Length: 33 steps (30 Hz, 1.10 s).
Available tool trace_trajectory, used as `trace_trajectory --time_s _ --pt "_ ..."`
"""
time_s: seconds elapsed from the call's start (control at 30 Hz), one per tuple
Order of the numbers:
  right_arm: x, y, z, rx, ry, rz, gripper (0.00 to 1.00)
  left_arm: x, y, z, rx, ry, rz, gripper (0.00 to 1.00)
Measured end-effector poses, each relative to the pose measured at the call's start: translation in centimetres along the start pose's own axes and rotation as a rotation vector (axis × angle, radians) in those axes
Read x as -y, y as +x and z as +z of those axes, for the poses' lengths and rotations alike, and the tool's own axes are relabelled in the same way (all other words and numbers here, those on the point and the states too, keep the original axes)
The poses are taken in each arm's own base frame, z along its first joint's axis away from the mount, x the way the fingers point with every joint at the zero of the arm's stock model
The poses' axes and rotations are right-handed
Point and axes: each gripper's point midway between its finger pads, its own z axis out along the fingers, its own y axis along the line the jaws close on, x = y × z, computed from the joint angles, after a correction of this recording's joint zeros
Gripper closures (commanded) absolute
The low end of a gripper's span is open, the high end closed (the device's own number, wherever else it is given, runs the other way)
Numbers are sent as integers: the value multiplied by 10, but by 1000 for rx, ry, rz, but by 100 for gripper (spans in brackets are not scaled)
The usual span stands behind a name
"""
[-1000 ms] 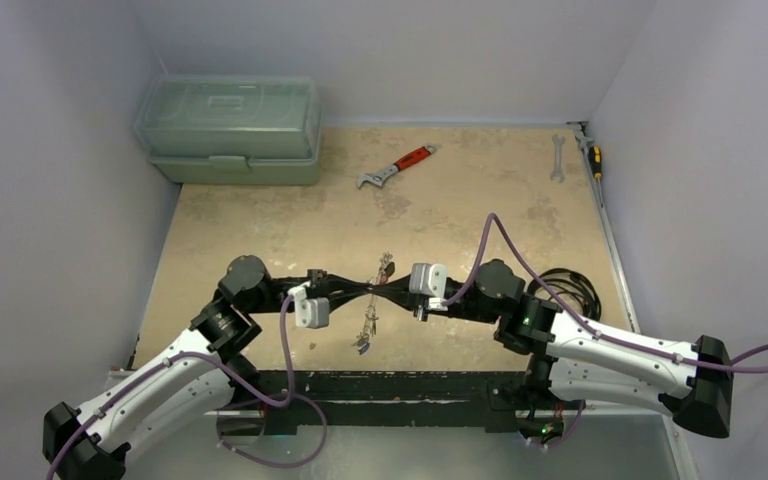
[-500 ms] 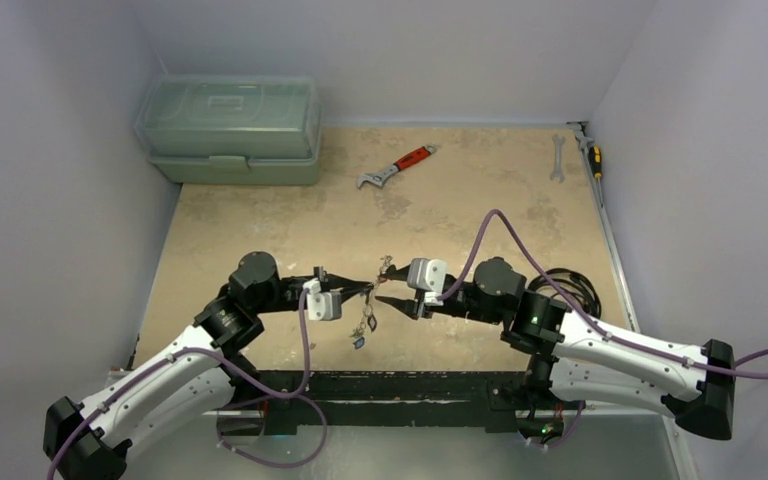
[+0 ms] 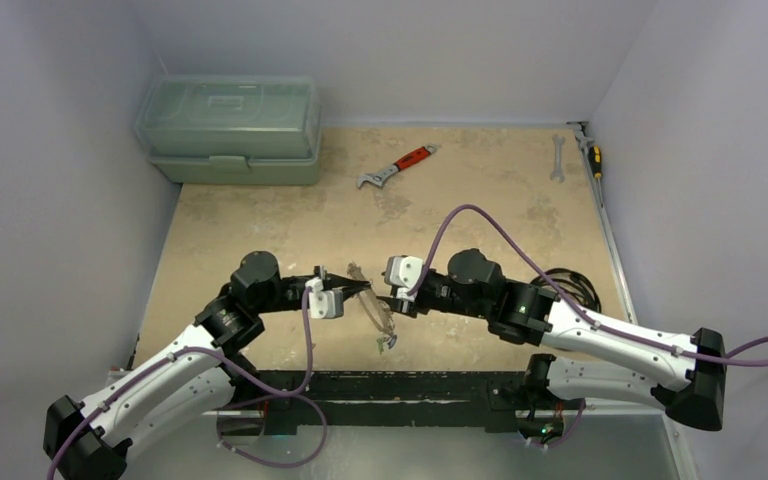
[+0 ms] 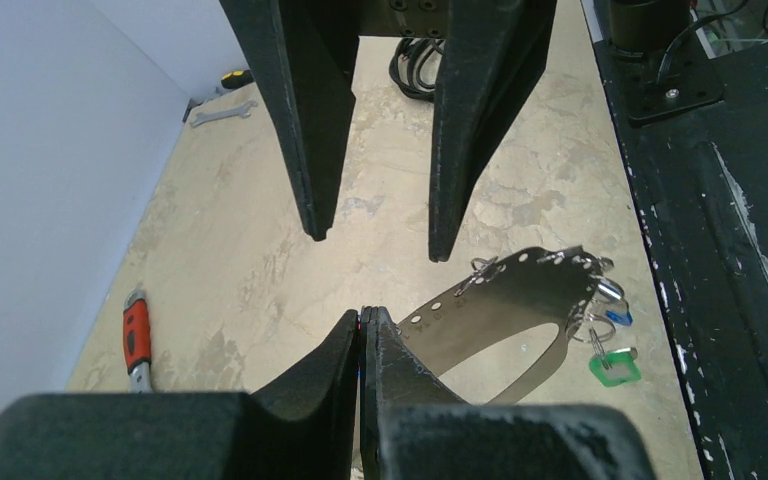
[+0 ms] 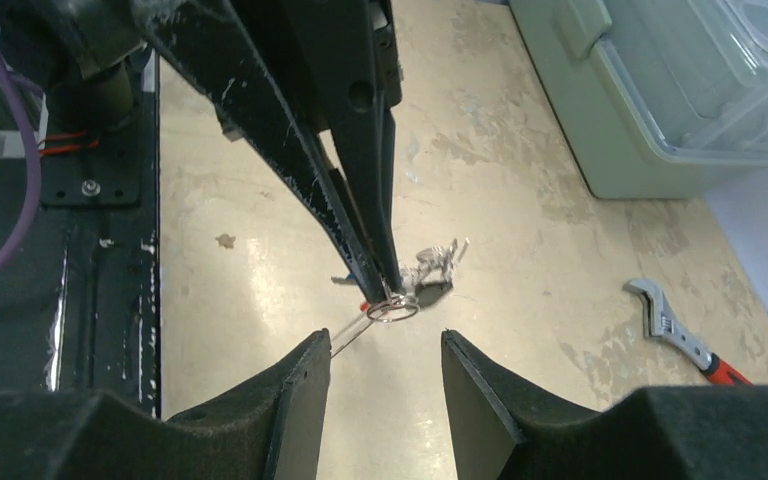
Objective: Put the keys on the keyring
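Note:
My left gripper (image 3: 363,290) is shut on the keyring (image 4: 520,295), a silvery loop that sticks out beside its tips (image 4: 365,318). A speck of red shows between the jaws. Keys with blue and green tags (image 4: 613,365) hang by small rings from the loop's far end, low over the table (image 3: 387,342). My right gripper (image 3: 387,300) is open and empty and faces the left one tip to tip (image 5: 385,335). The loop's thin edge (image 5: 352,330) reaches its left finger, and a small ring (image 5: 395,310) lies before the gap. A small silvery bunch (image 5: 438,262) lies beyond.
A green toolbox (image 3: 230,130) stands at the back left. A red-handled wrench (image 3: 397,167) lies mid-back. A silver spanner (image 3: 557,158) and a screwdriver (image 3: 593,155) lie at the back right. A black cable coil (image 3: 565,285) sits by the right arm. A black rail (image 3: 390,385) runs along the front.
The right gripper opened. Then my right arm swung left and its open gripper closed in on the left gripper's tips. The keyring tilted, and the keys now hang further right.

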Motion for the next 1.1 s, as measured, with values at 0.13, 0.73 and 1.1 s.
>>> trace_trajectory --time_s 0.13,0.73,1.1 --pt "-1 6 -1 -23 -15 -39 52 0 -1 0 0 1 2 100" --pt "12 22 10 -91 19 -207 57 19 -20 -5 83 103 55 100" --pt "10 17 13 -58 6 -213 59 23 -24 -5 102 127 64 100"
